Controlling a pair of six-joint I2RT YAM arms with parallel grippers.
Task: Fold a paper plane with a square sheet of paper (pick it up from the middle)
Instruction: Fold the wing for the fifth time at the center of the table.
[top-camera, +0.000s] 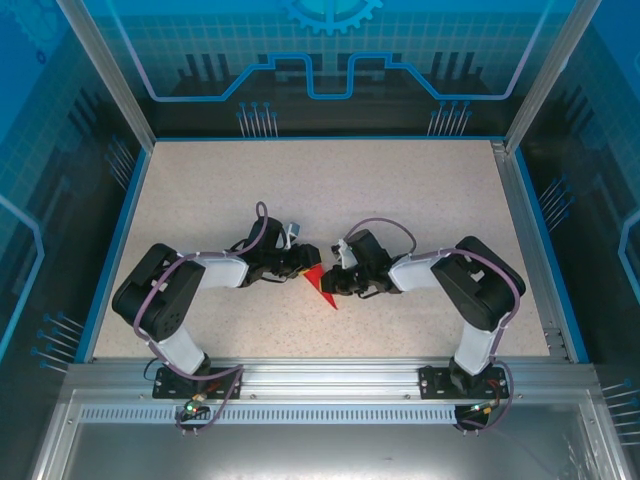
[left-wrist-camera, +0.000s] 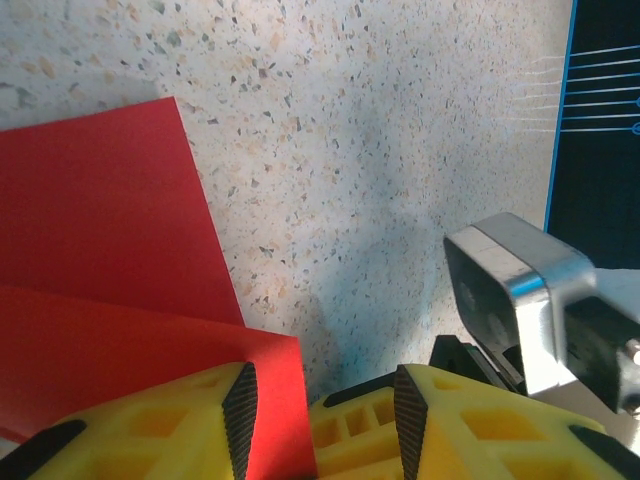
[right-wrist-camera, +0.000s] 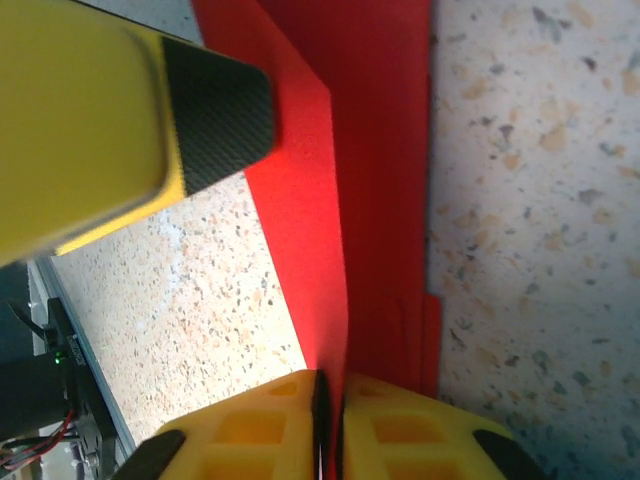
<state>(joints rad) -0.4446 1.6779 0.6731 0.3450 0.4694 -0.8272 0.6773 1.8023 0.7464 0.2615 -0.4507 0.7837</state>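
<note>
The red sheet of paper (top-camera: 322, 284) lies at mid table between both arms, folded into layers, with a point toward the near edge. My right gripper (right-wrist-camera: 330, 420) is shut on a raised fold of this paper (right-wrist-camera: 340, 200); the flap stands up from the flat layers. From the left, my left gripper (left-wrist-camera: 322, 420) stands open over the paper (left-wrist-camera: 100, 250), and a red flap lies in the gap beside its left pad (left-wrist-camera: 240, 415). One of its fingertips (right-wrist-camera: 215, 110) hovers above the paper in the right wrist view. In the top view the left gripper (top-camera: 300, 268) and right gripper (top-camera: 338, 282) almost meet.
The speckled table (top-camera: 420, 200) has blue rails at its left, back and right edges and a metal frame along the near edge. The right arm's wrist camera housing (left-wrist-camera: 520, 290) sits close beside my left fingers.
</note>
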